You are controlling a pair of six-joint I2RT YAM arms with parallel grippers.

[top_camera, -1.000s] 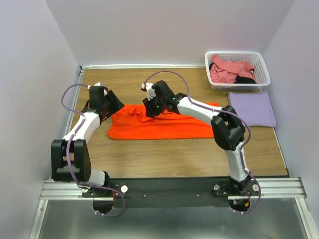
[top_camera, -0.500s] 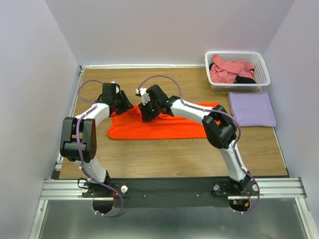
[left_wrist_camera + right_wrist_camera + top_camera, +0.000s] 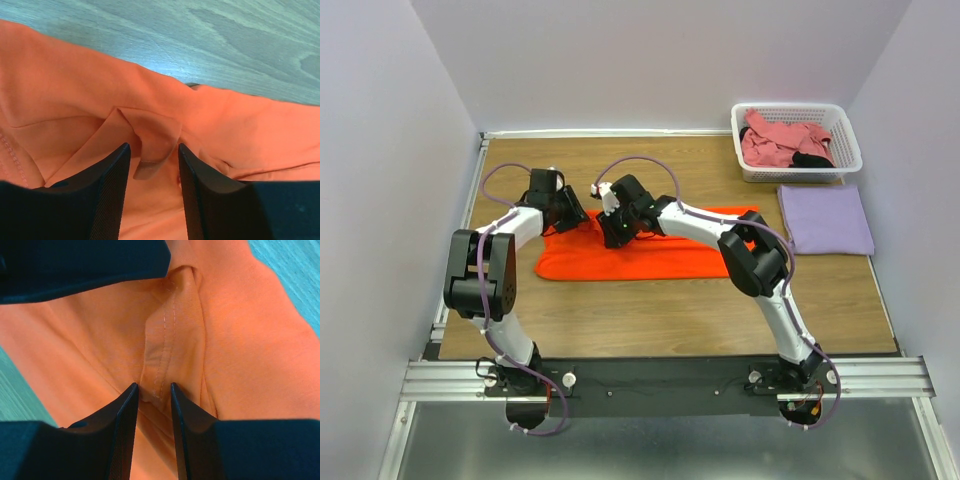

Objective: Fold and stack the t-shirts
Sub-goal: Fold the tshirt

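Note:
The bright orange t-shirt (image 3: 650,255) lies spread across the middle of the table. At its upper left edge, my left gripper (image 3: 577,212) is pressed down on the cloth. In the left wrist view its jaws (image 3: 152,147) stand open, straddling a small raised fold (image 3: 150,135) that touches neither finger. My right gripper (image 3: 614,230) is just to the right of it, part open around a stitched hem of the orange shirt (image 3: 160,355). A folded lavender t-shirt (image 3: 825,218) lies at the right. The pink t-shirt (image 3: 780,140) and black cloth (image 3: 812,159) sit in the basket.
The white lattice basket (image 3: 840,125) stands at the back right corner, just behind the lavender shirt. Walls close in the table on the left, back and right. Bare wood shows in front of the orange shirt (image 3: 650,310).
My left arm has swung right onto the shirt's upper left edge and its jaws have narrowed. My right gripper has shifted slightly left, bringing the two grippers close together.

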